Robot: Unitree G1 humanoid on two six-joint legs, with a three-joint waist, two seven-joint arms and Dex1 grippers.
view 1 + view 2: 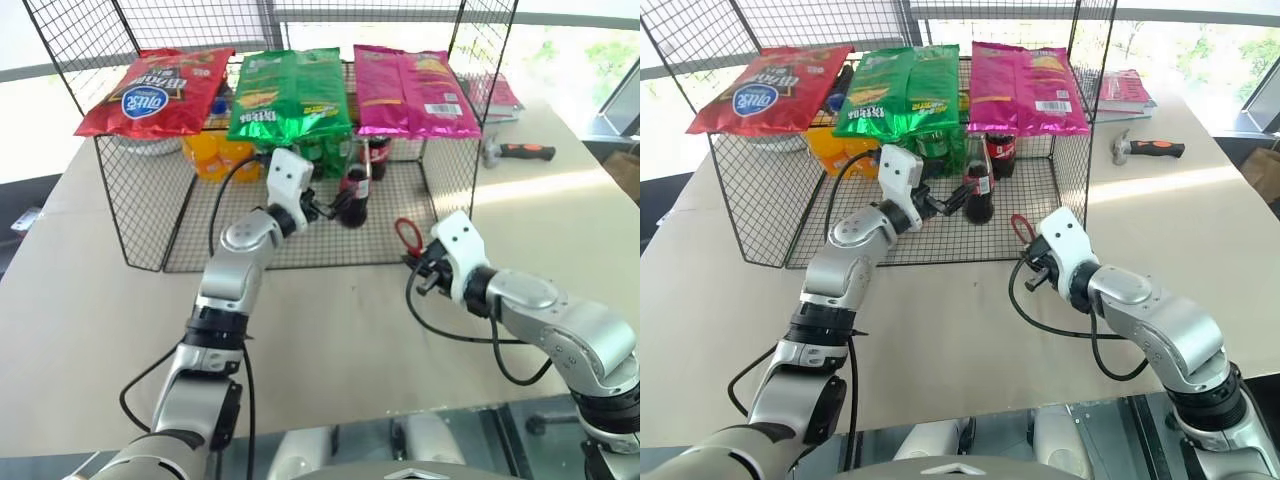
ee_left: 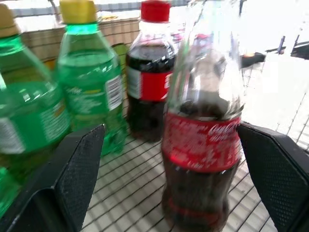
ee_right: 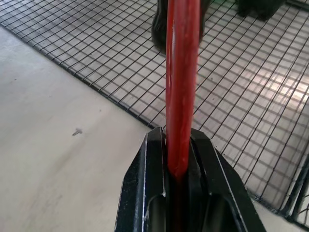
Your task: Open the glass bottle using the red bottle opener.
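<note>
1. Three snack bags (image 1: 290, 95) lie on the wire cage (image 1: 140, 215); their print is illegible.
2. Left claw (image 1: 335, 207), spread wide, flanks the upright glass bottle (image 1: 356, 195), labelled Coca-Cola, standing inside the cage.
3. Right claw (image 1: 418, 266), nearer the robot, pinches the red bottle opener (image 1: 406, 237), ring uppermost.

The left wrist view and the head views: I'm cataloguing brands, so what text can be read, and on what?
"Coca-Cola", on the red label of the glass bottle.
Stouter dark bottle: red label, print blurred, unreadable.
Green soda bottles: label print too blurred.
Red chip bag, green chip bag, pink chip bag: logos too small to read.
</note>
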